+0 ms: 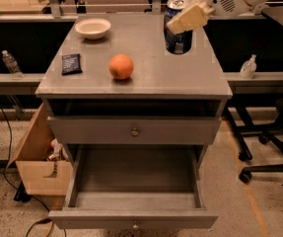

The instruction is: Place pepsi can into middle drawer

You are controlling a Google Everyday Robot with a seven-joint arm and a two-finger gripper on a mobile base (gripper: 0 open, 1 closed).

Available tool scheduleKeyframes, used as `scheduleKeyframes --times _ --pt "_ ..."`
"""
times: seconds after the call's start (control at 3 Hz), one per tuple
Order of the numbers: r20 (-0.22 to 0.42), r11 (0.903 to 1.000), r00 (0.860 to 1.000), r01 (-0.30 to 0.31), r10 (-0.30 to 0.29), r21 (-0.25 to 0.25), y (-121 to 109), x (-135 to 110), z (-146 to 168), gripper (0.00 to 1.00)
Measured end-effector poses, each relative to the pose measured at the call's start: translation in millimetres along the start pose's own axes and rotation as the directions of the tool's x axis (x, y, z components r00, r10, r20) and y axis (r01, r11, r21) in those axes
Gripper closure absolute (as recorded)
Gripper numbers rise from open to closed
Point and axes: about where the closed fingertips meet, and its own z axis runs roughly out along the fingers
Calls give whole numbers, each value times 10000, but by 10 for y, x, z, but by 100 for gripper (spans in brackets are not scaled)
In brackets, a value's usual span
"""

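The pepsi can (176,42), dark blue with a silver top, is at the back right of the cabinet top (146,78), held well above its surface. My gripper (184,19) comes in from the upper right on a white arm and is shut on the can, with a cream finger (190,17) lying across its upper side. The middle drawer (133,217) is pulled out at the bottom front, its bare tray floor and side walls showing. It lies well below and in front of the can.
An orange (121,66), a white bowl (92,27) and a dark packet (72,63) lie on the cabinet top. The drawer above (133,131) is closed. A cardboard box (35,167) stands at left, chair wheels (266,154) at right, and bottles (10,63) (248,67) on side ledges.
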Motion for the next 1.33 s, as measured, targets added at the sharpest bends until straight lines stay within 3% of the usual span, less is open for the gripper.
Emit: scheduleKeyframes --times 0.67,1.0,1.33 --pt "-604 9882 9971 362 -456 -1486 821 361 -145 100" --pt "-685 9810 9961 416 -555 -1894 1119 718 -27 100" --pt "-920 9807 9947 275 -461 -1938 1333 1201 291 100"
